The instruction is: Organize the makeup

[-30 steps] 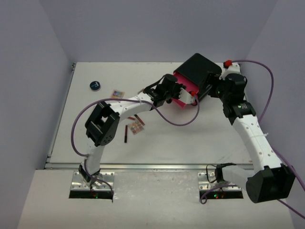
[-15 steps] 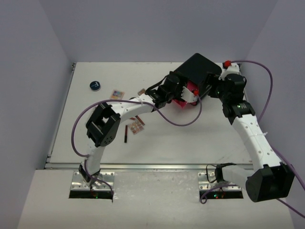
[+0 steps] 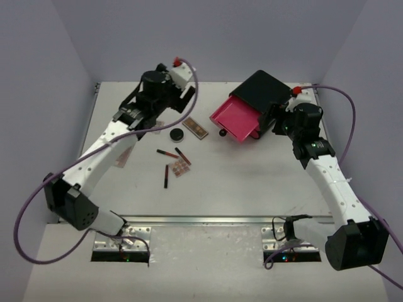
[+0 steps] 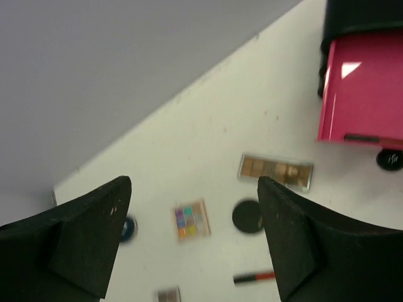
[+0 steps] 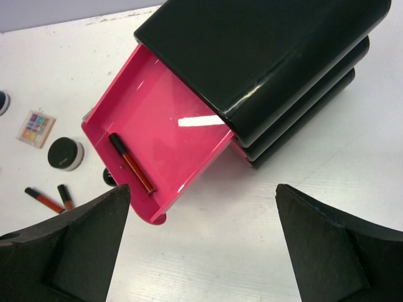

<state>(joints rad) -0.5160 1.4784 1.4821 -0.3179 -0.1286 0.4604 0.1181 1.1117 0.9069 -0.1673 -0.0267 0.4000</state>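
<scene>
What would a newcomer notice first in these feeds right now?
The bright pink drawer stands pulled out of the black box at the far right of the table, with one red-and-black stick lying inside. Left of it lie a long brown palette, a round black compact and a few loose sticks. Both the left gripper and right gripper are open and empty.
</scene>
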